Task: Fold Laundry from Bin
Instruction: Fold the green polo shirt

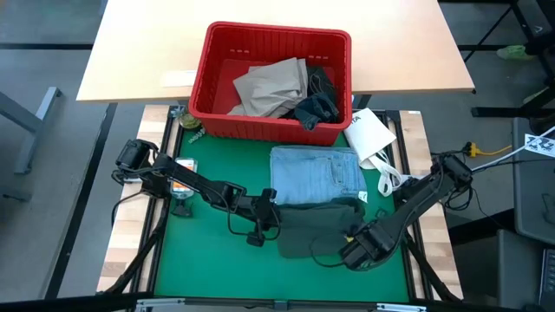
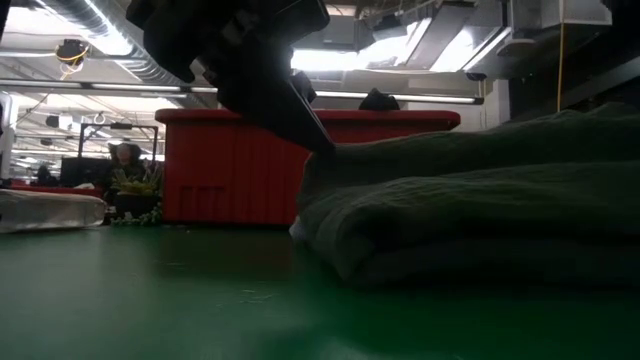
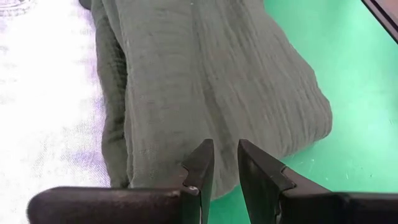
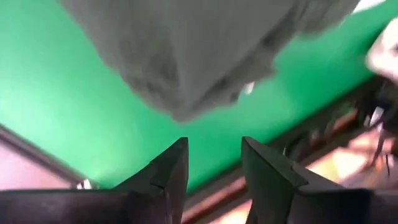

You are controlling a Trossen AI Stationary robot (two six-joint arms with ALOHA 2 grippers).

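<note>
A dark green garment lies folded on the green mat, just nearer than a folded light blue garment. My left gripper is at the green garment's left end, its fingers nearly together on the cloth. My right gripper hangs open above the mat by the garment's near right corner and touches nothing. The red bin stands at the far side and holds a tan garment and a dark one. My left gripper has the dark green garment by its left end, with cloth showing in the narrow gap between its two fingers. The fingers slant down from the table's left. The garment lies flat and folded on the mat; how many layers are pinched does not show.
A white packet with white cords lies to the right of the light blue garment. Bare mat lies to the left of and nearer than the green garment. A light wooden table stands under the bin, beyond the mat.
</note>
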